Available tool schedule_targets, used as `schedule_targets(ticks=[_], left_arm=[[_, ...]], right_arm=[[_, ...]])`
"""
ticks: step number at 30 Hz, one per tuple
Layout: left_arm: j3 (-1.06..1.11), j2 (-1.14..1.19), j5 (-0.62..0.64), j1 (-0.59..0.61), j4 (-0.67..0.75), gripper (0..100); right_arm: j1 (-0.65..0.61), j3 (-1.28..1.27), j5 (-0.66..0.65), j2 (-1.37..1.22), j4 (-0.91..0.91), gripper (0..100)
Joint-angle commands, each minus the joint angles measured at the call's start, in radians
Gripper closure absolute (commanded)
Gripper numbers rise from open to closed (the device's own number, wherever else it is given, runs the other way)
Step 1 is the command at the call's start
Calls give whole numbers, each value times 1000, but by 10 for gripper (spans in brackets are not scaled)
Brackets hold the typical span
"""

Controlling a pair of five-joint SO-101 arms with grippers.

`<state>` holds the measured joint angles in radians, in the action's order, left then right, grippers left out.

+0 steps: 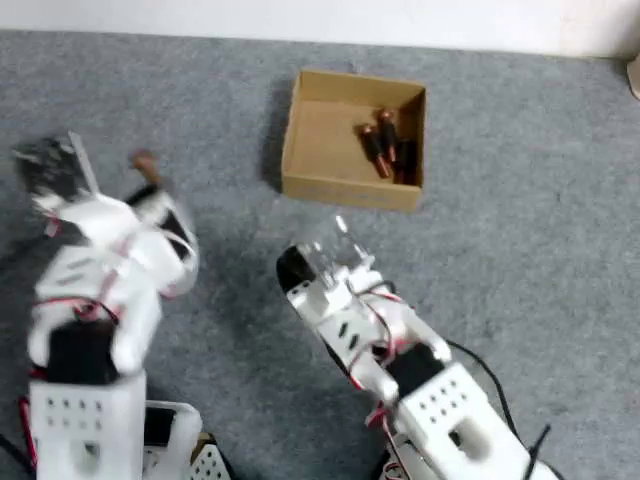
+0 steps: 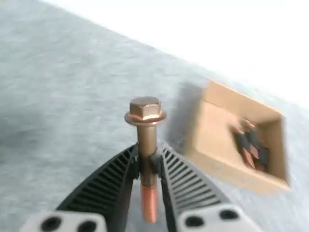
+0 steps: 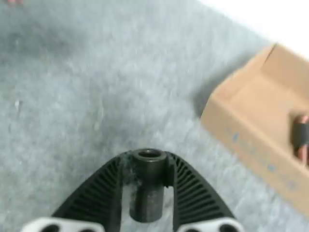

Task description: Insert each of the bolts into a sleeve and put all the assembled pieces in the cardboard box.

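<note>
1. High view: the grey felt-like table cover (image 1: 520, 250) is the largest thing. On its near side stand the left arm (image 1: 100, 300) and the right arm (image 1: 400, 360), well apart from each other.
2. The cardboard box (image 1: 345, 188) lies open on the far side, nearer to the right arm. In one corner lie assembled pieces (image 1: 383, 143), dark sleeves with copper bolts in them. They are two or three; I cannot tell exactly.
3. The right gripper (image 3: 147, 163) is closed around a dark sleeve (image 3: 147, 193), and the jaws press on both sides near its open end. The bore is free and faces up.
4. The left gripper (image 2: 147, 155) is clamped on the shank of a copper-coloured flange bolt (image 2: 146, 113). The head stands beyond the fingertips, and the plain end comes out on the other side of the grip.
5. Handling, as I judge it: both parts are small, stiff metal and light, not fragile. They are round and smooth, so either can turn or slide in the ribbed jaws. A hold across the middle of the shank, and on the sleeve wall away from the bore, seems best. The bolt must meet the bore straight, because a small tilt will jam it.
</note>
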<state>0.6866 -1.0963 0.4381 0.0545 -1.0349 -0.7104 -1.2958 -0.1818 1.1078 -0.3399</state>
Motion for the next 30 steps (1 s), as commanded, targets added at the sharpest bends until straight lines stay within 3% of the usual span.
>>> schedule_targets(ticks=[1, 7, 11, 19, 30], left_arm=[[99, -200, 3, -182, 48, 996], [367, -463, 64, -219, 287, 996], [521, -634, 64, -220, 373, 996], [690, -731, 120, -272, 376, 995], [590, -730, 123, -375, 374, 995]], right_arm=[[-62, -104, -48, 182, 117, 993], [-77, -255, -91, 438, 133, 993], [-77, -344, -92, 591, 131, 993], [-79, -429, -92, 727, 130, 993], [-189, -437, -94, 710, 128, 993]])
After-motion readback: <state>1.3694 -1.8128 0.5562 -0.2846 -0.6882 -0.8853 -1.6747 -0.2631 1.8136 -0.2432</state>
